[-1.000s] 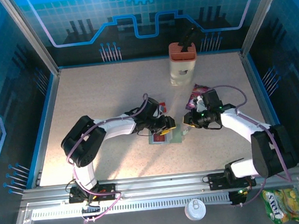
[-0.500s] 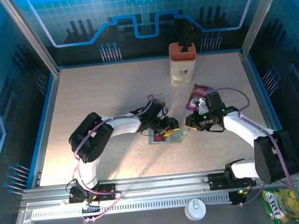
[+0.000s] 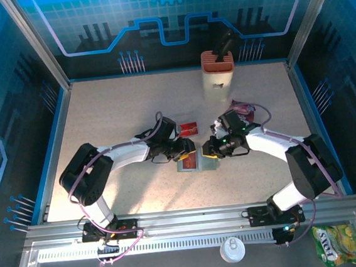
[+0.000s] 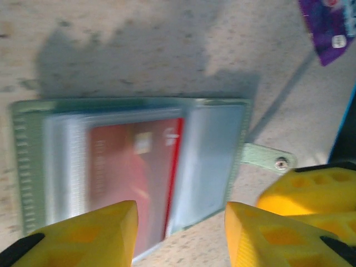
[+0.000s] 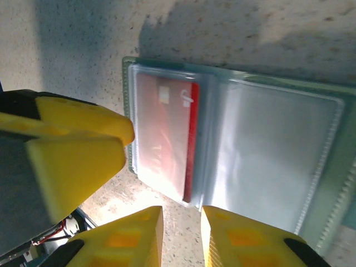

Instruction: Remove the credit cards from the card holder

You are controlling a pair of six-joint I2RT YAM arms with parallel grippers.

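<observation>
1. The card holder (image 3: 187,165) lies open and flat on the desk (image 3: 113,114), near the middle and somewhat toward the near edge.
2. A red card (image 4: 133,172) sits inside one clear sleeve of the holder. The sleeve beside it looks empty, though glare on the plastic makes that hard to judge.
3. The left gripper (image 4: 181,231) hovers low over one long edge of the holder. Its yellow fingers are about half open and there is nothing between them.
4. The right gripper (image 5: 181,233) faces it from the other side. Its fingers are parted only narrowly, bare desk shows in the gap, and their tips are just short of the sleeve's edge.
5. The holder's strap (image 4: 266,157), with its snap, pokes out flat just beside the right gripper's yellow finger.
6. A loose red card (image 3: 188,129) lies on the desk just beyond the holder, toward the far edge.
7. A purple snack packet (image 3: 242,109) lies farther right. An orange-and-cream block (image 3: 216,76) stands by the far edge.
</observation>
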